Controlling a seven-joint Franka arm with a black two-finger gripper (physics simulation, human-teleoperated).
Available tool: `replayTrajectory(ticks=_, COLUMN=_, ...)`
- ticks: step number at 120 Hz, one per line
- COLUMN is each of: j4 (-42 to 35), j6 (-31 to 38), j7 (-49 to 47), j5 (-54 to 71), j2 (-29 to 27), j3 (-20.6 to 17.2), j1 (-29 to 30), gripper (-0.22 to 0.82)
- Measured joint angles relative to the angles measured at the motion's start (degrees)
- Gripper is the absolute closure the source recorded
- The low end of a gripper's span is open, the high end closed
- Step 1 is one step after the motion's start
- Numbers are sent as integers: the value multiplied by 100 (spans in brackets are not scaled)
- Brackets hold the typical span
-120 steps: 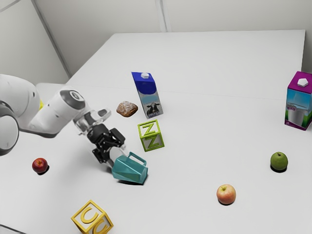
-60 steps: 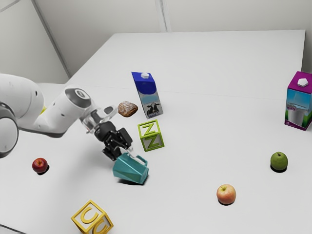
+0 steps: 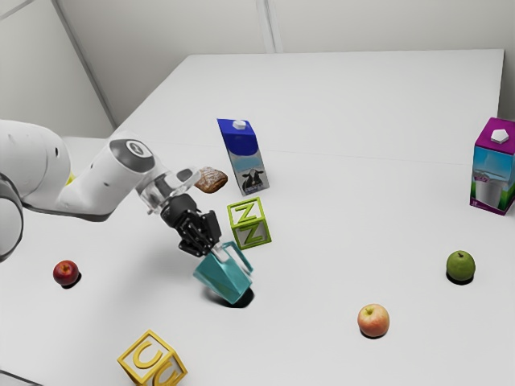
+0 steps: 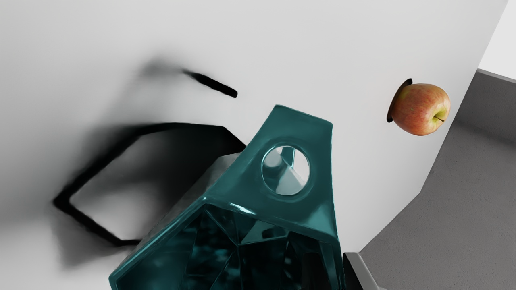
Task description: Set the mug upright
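Mug [image 3: 224, 277] tilted in the gripper [image 3: 217, 251], not yet upright

The teal mug is left of centre, in the lower half of the exterior view. It leans, with its mouth up toward the gripper and its base toward the exterior view's lower right, over a dark shadow on the white table [image 3: 362, 225]. Whether its lowest edge touches the table is hard to tell. The gripper appears clamped on the mug's wall near the rim: in the wrist view one finger [image 4: 360, 270] lies against the outside, and a dark shape just inside looks like the other.

The step in hand seems to be righting the mug. Next it likely needs more turning until the base is level, then a gentle lowering and release. Letting go at this slant could tip it over.

The wrist view looks into the mug's mouth: dark, faceted walls, and no contents that can be made out. Two cartons stand beyond, a blue carton [image 3: 244, 153] at upper centre and a purple carton [image 3: 493, 165] at the upper right edge, both capped, their contents hidden.
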Motion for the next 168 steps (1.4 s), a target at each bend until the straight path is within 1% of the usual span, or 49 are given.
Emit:
replayTrajectory(ticks=16, j4=22, j6=0, j7=-39, j5=9, j2=-3, j3=-8, j1=1, gripper=75)
replayTrajectory(ticks=44, j4=38, j6=7, j7=-121, j5=59, j2=-165, j3=-18, j1=-4, gripper=78)
replayTrajectory(ticks=54, j4=37, j6=101, j7=-169, j5=198, j2=-407, j3=-17, j1=-62, gripper=78)
replayTrajectory(ticks=77, j4=-9, j6=651, j7=-275, j5=1109, j2=-1079, j3=-18, j1=-321, gripper=79)
replayTrajectory(ticks=96, j4=-29, j6=1028, j7=-350, j5=1921, j2=-1351, j3=1, j1=-496, gripper=79)
replayTrajectory(ticks=108, j4=-32, j6=1295, j7=-389, j5=2468, j2=-1386, j3=-9, j1=-524, gripper=79)
replayTrajectory(ticks=138, j4=-25, j6=2019, j7=-446, j5=3728, j2=-1311, j3=-166, j1=-238, gripper=79)
replayTrajectory(ticks=168, j4=-13, j6=2487, j7=-491, j5=4134, j2=-1027, j3=-209, j1=-116, gripper=79)
